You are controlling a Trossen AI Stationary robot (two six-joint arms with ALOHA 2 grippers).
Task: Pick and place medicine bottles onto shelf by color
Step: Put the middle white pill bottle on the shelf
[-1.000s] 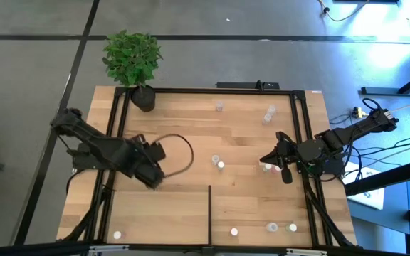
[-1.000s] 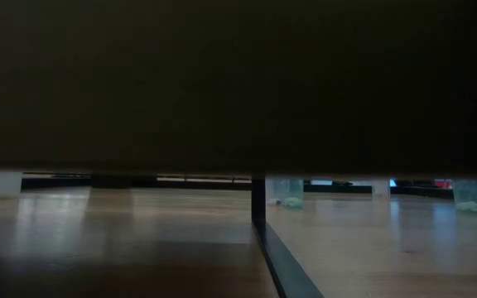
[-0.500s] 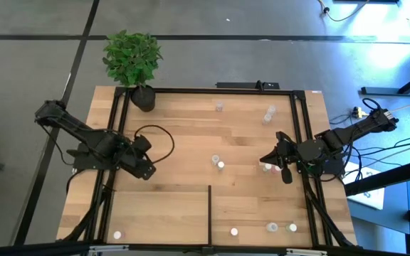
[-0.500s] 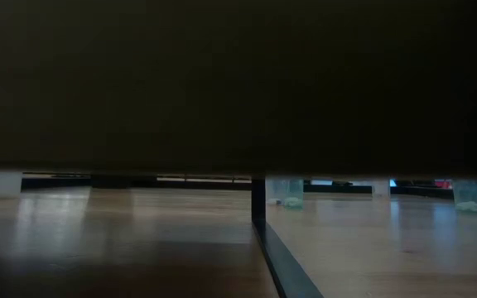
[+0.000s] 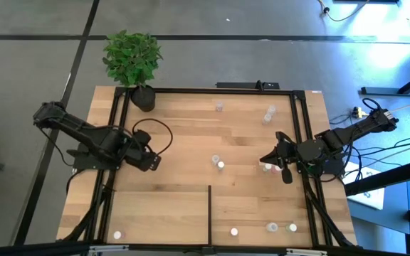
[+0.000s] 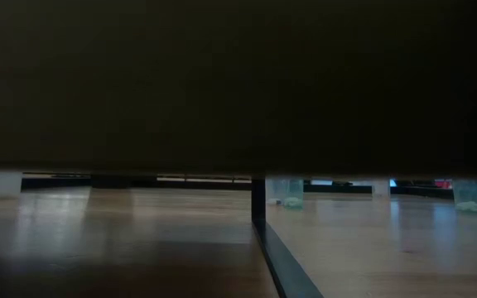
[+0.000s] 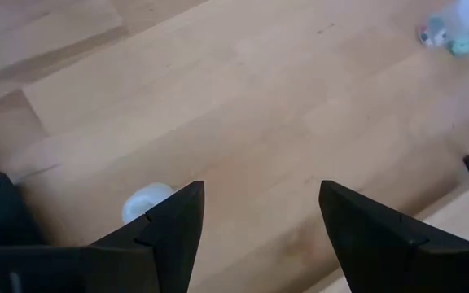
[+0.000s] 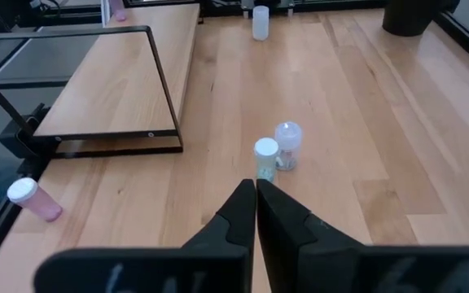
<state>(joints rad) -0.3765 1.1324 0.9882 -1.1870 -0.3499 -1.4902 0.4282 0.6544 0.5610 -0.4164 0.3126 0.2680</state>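
Small whitish medicine bottles stand scattered on the light-wood shelf (image 5: 191, 128) inside thin black rails. Two stand mid-shelf (image 5: 218, 163), also seen in the right wrist view (image 8: 265, 159) and far off in the left wrist view (image 7: 440, 32). My left gripper (image 5: 152, 161) (image 7: 260, 189) is open over the shelf's left part. A white-topped bottle (image 7: 145, 200) stands well below one of its fingers, half hidden behind it. My right gripper (image 5: 265, 159) (image 8: 256, 187) is shut and empty at the shelf's right, pointing at the two mid-shelf bottles and apart from them. My left gripper has a white-topped bottle (image 7: 141, 203) upright on the shelf well below one finger (image 7: 177, 220). The finger hides part of the bottle, but they do not touch. Nothing is between its fingers.
A potted plant (image 5: 134, 60) stands at the far left corner. A pink bottle (image 8: 35, 199) stands by the right rail near my right gripper. More bottles stand at the far right (image 5: 269, 114) and along the near edge (image 5: 272, 227). A short black divider (image 5: 210, 213) rises at the near middle.
My left arm has drawn back toward the table's left edge, its elbow folding outward. Its gripper has gone a little toward the left and far edges. The cable loop over it has shrunk. My right arm and the bottles have kept still.
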